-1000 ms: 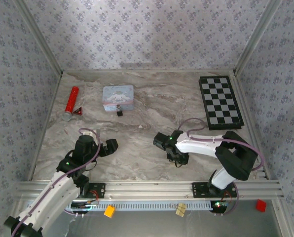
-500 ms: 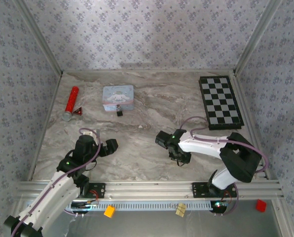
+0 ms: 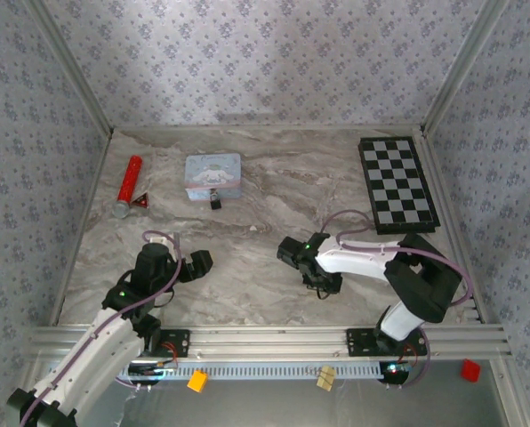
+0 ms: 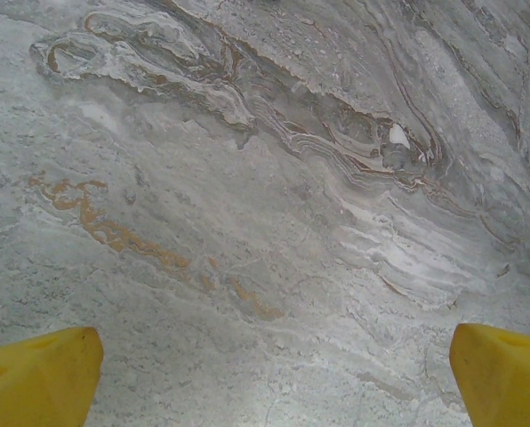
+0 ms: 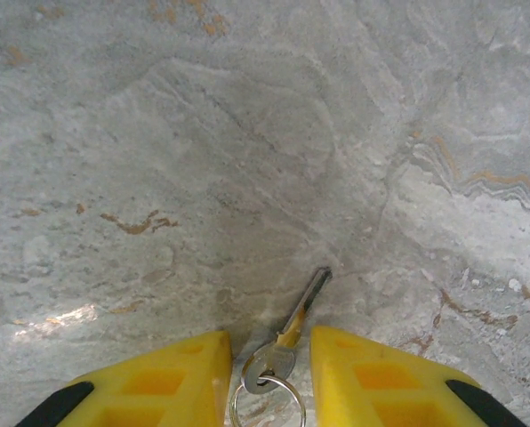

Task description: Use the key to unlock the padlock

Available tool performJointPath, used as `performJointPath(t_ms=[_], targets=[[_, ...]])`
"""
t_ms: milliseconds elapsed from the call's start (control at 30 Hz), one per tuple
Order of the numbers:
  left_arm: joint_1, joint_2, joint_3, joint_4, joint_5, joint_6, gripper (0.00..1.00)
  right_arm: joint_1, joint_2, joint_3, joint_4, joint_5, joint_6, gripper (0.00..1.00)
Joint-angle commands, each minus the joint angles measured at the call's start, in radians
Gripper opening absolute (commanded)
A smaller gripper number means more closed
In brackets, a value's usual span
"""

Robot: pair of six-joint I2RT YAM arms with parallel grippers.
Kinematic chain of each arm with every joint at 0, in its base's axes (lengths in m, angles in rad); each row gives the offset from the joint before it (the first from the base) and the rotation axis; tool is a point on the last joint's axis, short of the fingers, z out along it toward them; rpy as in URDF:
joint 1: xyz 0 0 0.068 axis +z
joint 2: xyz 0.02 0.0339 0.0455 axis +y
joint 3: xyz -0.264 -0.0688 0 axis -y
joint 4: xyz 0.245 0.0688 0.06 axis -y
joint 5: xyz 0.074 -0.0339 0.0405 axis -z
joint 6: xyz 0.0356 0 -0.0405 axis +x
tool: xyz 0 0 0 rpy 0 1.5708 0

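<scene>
The step in hand was judged to be the pick-up of the key [image 5: 293,327], with the unlocking itself not yet begun. The key was seen lying flat on the table [image 3: 274,209], well apart from the tin [image 3: 213,175] and toward the near right of it. It was straddled by the right gripper [image 5: 269,378], whose yellow fingers [image 5: 172,378] stood narrowly apart on either side of the key's head. A slight gap was visible on each side, so no clamp on it was made out. The padlock [image 3: 215,202] was found just in front of the tin, close against its near edge. The left gripper [image 4: 269,374] was held wide apart over bare table, near and to the left of the tin, with nothing between its tips.

The next move was judged to call for a firm pinch on the key's head, so that the blade would be left free and straight. A long carry toward the tin would then be needed, and probably a steadying hold on the padlock.

The key was a thin, flat sliver of silvery metal with a round head, threaded on a wire ring [image 5: 267,402]. The padlock was a small dark block, too small for its loop to be read. The table was a smooth marble-patterned sheet, grey-veined with rusty streaks. The tin was a pale blue rounded rectangle.
</scene>
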Motion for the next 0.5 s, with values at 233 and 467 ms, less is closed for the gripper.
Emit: performJointPath(t_ms=[233,467], targets=[[-0.007,0.009,0.012,0.025,-0.011,0.015,1.00,0.020,-0.023,-0.011,-0.057,0.022,0.041,0.28],[-0.007,0.011,0.009,0.026,-0.010,0.015,1.00,0.038,-0.036,-0.015,-0.069,0.024,0.062,0.25]])
